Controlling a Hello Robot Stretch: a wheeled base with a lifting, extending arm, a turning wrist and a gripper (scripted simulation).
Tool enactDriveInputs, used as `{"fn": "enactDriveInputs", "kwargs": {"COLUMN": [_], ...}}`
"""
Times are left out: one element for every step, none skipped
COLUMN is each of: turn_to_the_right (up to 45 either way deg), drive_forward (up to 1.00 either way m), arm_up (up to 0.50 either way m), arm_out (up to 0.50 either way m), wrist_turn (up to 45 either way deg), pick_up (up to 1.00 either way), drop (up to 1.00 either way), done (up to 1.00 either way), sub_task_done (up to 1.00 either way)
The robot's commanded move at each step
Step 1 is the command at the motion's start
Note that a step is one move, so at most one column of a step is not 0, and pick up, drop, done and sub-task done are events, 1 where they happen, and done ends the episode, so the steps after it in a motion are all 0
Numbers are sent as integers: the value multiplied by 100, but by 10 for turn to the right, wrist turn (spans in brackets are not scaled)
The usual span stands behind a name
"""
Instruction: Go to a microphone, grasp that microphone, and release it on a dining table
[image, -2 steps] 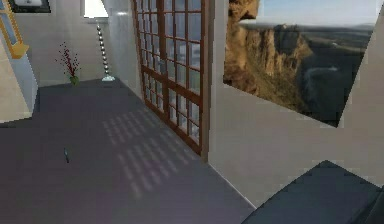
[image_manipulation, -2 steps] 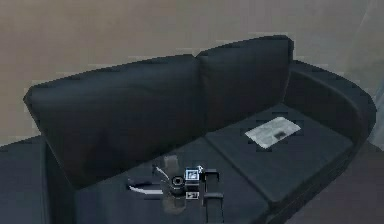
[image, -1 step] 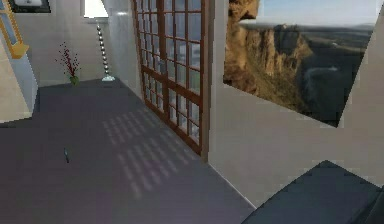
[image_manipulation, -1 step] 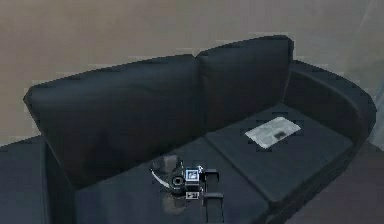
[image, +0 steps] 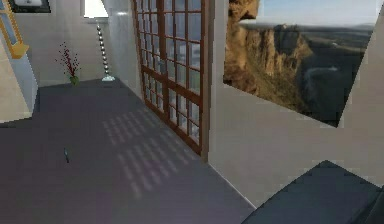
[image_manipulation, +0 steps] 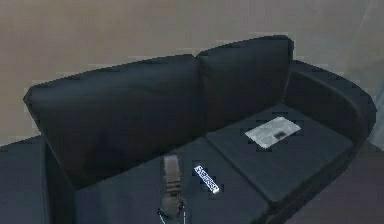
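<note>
Tool: whether it is wide or narrow cannot be told, nor whether it has hold of anything.
Microphone (image_manipulation: 172, 185): a grey-brown, elongated form on the left seat cushion of the sofa (image_manipulation: 120, 110), near the backrest, at the bottom of the arm side view just left of the middle. Its long axis runs up the picture. Whether it lies flat or is propped cannot be told.
Handling (judged): light and stiff, with a smooth rounded barrel that may roll or slip. The soft cushion beneath will give under pressure.
Where to hold (judged): across the barrel at mid-length, below the rounded head.
Nearest neighbour: a small dark bar with a white label (image_manipulation: 207, 178), just beside the microphone on the same cushion, apart from it.
Farther along the seat: a folded paper (image_manipulation: 275, 131) on the right cushion, well apart.
Room ahead: glazed door (image: 170, 70), floor lamp (image: 97, 30), potted plant (image: 69, 65), and a wall picture of cliffs (image: 300, 55).
</note>
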Motion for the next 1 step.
{"fn": "enactDriveInputs", "kwargs": {"turn_to_the_right": [0], "drive_forward": [0], "arm_up": [0], "arm_out": [0], "wrist_turn": [0], "pick_up": [100], "drop": [0], "done": [0], "sub_task_done": [0]}}
